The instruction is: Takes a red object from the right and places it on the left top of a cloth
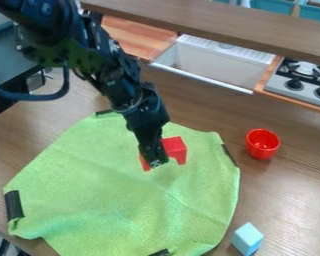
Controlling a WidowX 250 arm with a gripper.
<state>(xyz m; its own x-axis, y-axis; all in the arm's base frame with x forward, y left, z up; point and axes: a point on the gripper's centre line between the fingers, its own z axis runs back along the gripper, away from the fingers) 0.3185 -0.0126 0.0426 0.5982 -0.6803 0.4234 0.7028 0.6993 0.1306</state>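
The black gripper (pixel 154 157) hangs down over the upper middle part of the green cloth (pixel 116 192). Directly behind its lower end is a red block (pixel 175 148), which looks arch-shaped. Red shows on both sides of the gripper, more of it on the right, and the block's middle is hidden. Whether the gripper holds the block or is only in front of it, I cannot tell.
Right of the cloth stands a small red cup (pixel 263 144). A light blue block (pixel 247 239) is near the cloth's lower right edge. Behind the wooden counter are a white sink (pixel 209 62) and a stove (pixel 303 82). Black clips (pixel 14 205) sit along the cloth's edge.
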